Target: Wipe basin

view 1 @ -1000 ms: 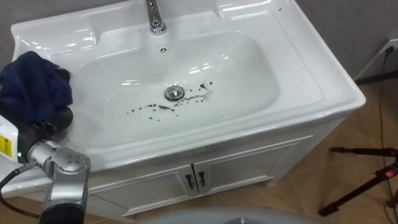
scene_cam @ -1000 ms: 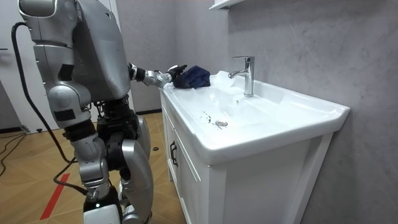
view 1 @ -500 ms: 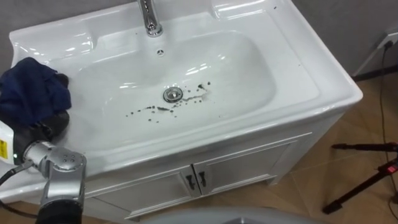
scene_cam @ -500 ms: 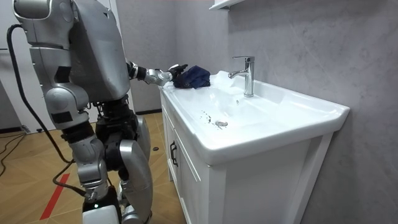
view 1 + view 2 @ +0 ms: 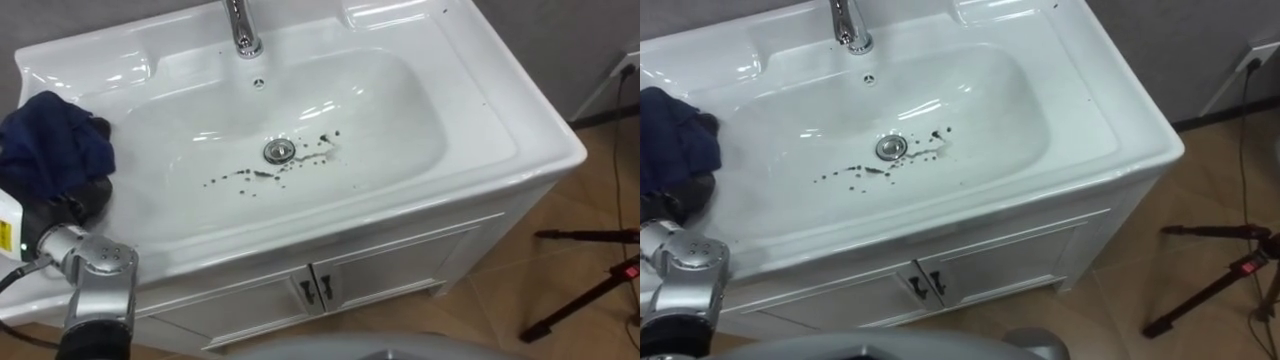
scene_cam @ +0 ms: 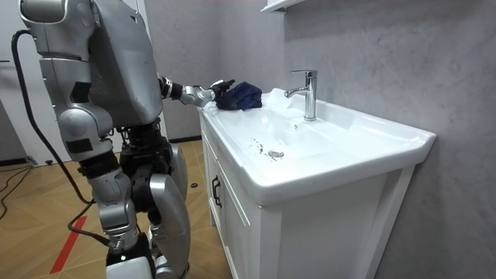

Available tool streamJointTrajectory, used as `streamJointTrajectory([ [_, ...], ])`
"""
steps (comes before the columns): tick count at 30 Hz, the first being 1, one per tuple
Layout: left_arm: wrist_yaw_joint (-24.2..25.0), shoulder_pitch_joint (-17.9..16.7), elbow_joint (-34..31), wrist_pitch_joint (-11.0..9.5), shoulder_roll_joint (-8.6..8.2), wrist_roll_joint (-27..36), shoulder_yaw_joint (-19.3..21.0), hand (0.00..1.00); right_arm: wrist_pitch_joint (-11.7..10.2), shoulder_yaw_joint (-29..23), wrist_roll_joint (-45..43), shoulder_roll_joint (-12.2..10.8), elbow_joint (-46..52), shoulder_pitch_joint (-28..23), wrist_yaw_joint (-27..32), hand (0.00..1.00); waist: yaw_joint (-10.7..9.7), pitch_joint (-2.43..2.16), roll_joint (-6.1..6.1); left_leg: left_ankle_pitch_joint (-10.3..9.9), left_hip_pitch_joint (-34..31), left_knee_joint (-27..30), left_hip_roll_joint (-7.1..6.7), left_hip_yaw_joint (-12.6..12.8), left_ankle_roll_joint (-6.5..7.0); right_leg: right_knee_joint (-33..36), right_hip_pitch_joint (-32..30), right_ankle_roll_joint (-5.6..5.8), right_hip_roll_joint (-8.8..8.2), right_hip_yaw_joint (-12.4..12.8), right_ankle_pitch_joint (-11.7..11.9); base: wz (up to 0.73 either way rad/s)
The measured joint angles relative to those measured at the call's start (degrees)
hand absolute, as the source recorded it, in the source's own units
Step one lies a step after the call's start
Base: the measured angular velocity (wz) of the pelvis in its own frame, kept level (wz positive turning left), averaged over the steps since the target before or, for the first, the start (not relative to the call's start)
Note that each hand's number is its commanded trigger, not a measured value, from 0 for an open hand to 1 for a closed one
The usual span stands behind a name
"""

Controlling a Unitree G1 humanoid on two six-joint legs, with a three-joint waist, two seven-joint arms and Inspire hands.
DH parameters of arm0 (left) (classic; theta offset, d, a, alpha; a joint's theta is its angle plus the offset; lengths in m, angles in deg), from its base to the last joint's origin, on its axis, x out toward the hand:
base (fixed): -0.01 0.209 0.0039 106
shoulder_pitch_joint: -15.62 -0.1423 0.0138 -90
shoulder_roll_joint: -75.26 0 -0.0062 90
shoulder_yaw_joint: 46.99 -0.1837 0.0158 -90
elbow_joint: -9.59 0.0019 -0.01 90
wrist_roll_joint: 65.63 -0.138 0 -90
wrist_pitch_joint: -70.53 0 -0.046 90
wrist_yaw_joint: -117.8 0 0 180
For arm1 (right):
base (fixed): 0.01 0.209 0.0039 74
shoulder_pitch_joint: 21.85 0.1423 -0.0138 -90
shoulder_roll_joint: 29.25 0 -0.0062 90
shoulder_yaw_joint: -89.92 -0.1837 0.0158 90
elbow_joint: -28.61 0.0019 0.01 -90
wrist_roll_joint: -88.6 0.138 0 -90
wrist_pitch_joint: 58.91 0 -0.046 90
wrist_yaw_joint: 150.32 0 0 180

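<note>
Still bunched on left rim of basin (image 5: 497,118): dark blue cloth (image 5: 50,140), no clear long axis. Left hand (image 5: 84,196) at its near edge; grip cannot be told. No shift versus earlier frame.

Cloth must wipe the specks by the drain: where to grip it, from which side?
Probably the bunched top folds of the cloth, from above on its near side, beside the left robot hand: it lies heaped on the basin's left ledge, with no flat edge.
</note>
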Motion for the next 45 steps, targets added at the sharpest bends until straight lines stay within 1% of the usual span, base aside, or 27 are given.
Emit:
streamJointTrajectory([
  [2,0.08,0.45,0.03,0.06,0.23,0.00,-0.76,0.00,0.04,0.01,-0.01,0.07,-0.12,0.04,0.00,0.00,0.02,0.09,0.13,0.00,-0.05,0.02,0.00,-0.09,0.00,-0.01,-0.05,0.00,-0.01,-0.07,0.00,0.03],
  [6,0.49,0.67,0.07,0.08,0.26,-0.03,-1.81,0.00,0.00,0.18,-0.04,0.58,-0.16,0.05,-0.02,0.00,-0.33,0.39,0.80,0.00,-0.13,0.02,0.00,-0.16,0.00,-0.04,-0.39,-0.01,-0.01,-0.12,-0.02,0.00],
  [12,0.72,0.72,0.47,0.08,0.26,-0.17,-1.88,0.00,0.21,0.26,-0.07,0.65,-0.16,0.05,-0.51,0.00,-0.40,0.45,0.81,0.01,-0.51,0.05,-0.02,-0.14,0.00,0.00,-0.91,-0.02,-0.02,-0.06,-0.04,0.00],
  [19,1.69,0.71,1.96,0.07,0.24,-1.65,-1.88,0.00,0.23,0.21,-0.04,0.63,-0.06,0.07,-0.29,0.00,-0.34,0.34,0.29,0.02,-0.41,0.11,-0.03,-0.12,0.00,0.11,-0.85,-0.02,-0.01,-0.04,-0.04,0.00],
  [22,2.27,0.67,3.08,-0.02,0.22,-3.39,-1.88,0.00,0.40,-0.16,-0.04,0.63,-0.22,-0.22,-0.33,0.00,-0.22,0.18,0.00,0.02,-0.19,0.10,-0.01,-0.09,0.00,0.11,-0.61,-0.02,0.01,0.01,-0.04,0.00],
  [25,3.11,0.57,4.02,-0.05,0.21,-3.97,-2.28,0.00,1.05,-0.44,-0.02,0.65,-0.22,-0.30,-0.49,0.00,-0.36,0.17,-0.19,0.02,0.20,0.05,0.00,-0.09,0.00,0.04,0.01,-0.03,0.03,0.00,-0.04,0.00],
  [27,3.68,0.61,5.75,-0.29,0.21,-4.33,-3.12,0.00,1.46,-1.02,-0.06,0.67,-0.22,-0.27,-0.40,0.00,-0.38,0.14,-0.28,0.01,0.68,-0.08,0.01,-0.06,-0.01,0.02,0.35,-0.03,0.06,0.01,-0.05,0.00],
  [34,5.52,2.47,9.83,-0.49,0.26,-6.96,-3.28,0.00,1.51,-1.39,-0.46,0.70,-0.52,-0.16,0.66,0.00,-0.31,0.08,-0.22,0.00,1.71,-0.18,0.12,-0.04,-0.03,-0.02,1.41,-0.12,0.17,0.01,0.01,0.00],
  [35,6.13,2.57,10.25,-0.42,0.32,-8.09,-3.28,0.00,1.60,-1.40,-0.52,0.73,-0.64,-0.24,0.88,0.00,-0.31,0.05,-0.22,0.00,1.78,-0.16,0.14,-0.03,-0.04,-0.02,1.46,-0.15,0.18,0.01,0.04,0.00],
  [37,6.99,2.81,10.91,-0.35,0.44,-9.31,-3.27,0.00,2.08,-1.41,-0.90,0.74,-0.64,-0.33,0.86,0.00,-0.28,0.00,-0.19,0.01,1.84,-0.10,0.16,0.00,-0.05,0.01,1.50,-0.19,0.21,0.01,0.08,0.00],
  [38,7.63,3.02,11.50,-0.30,0.46,-10.51,-3.26,0.02,2.41,-1.41,-1.33,0.74,-0.64,-0.36,0.83,0.00,-0.24,-0.04,-0.15,0.02,1.93,-0.06,0.18,0.01,-0.06,0.02,1.58,-0.22,0.23,0.01,0.09,0.00],
  [39,8.15,3.11,11.81,-0.15,0.46,-11.13,-3.26,0.02,2.72,-1.41,-1.33,0.75,-0.63,-0.37,0.81,0.00,-0.21,-0.08,-0.15,0.03,2.00,-0.01,0.22,0.08,-0.08,0.04,1.60,-0.25,0.26,0.03,0.11,0.00],
  [40,8.41,3.12,11.86,-0.06,0.47,-11.30,-3.26,0.71,2.74,-1.41,-1.33,0.75,-0.63,-0.37,0.79,0.00,-0.20,-0.09,-0.17,0.03,2.03,0.00,0.24,0.14,-0.09,0.04,1.60,-0.28,0.28,0.04,0.13,-0.05],
  [41,8.97,3.14,12.10,0.09,0.53,-11.73,-3.26,1.00,2.76,-1.41,-1.33,0.79,-0.62,-0.39,0.73,0.00,-0.14,-0.13,-0.14,0.05,2.16,-0.03,0.28,0.33,-0.12,0.05,1.62,-0.33,0.35,0.14,0.18,-0.08],
  [43,9.56,3.13,12.52,0.50,0.66,-12.83,-3.27,1.00,2.78,-1.41,-1.33,0.89,-0.62,-0.45,0.62,0.00,-0.02,-0.19,-0.08,0.03,2.49,-0.10,0.42,0.64,-0.18,0.01,1.80,-0.40,0.59,0.51,0.23,-0.09],
  [45,10.19,3.05,13.05,0.81,1.08,-12.96,-3.29,1.00,2.76,-1.41,-1.79,0.89,-0.30,-0.81,0.54,0.00,-0.03,-0.38,-0.08,-0.01,2.72,-0.22,0.67,0.92,-0.38,-0.04,1.91,-0.52,1.06,1.17,0.29,-0.07],
])
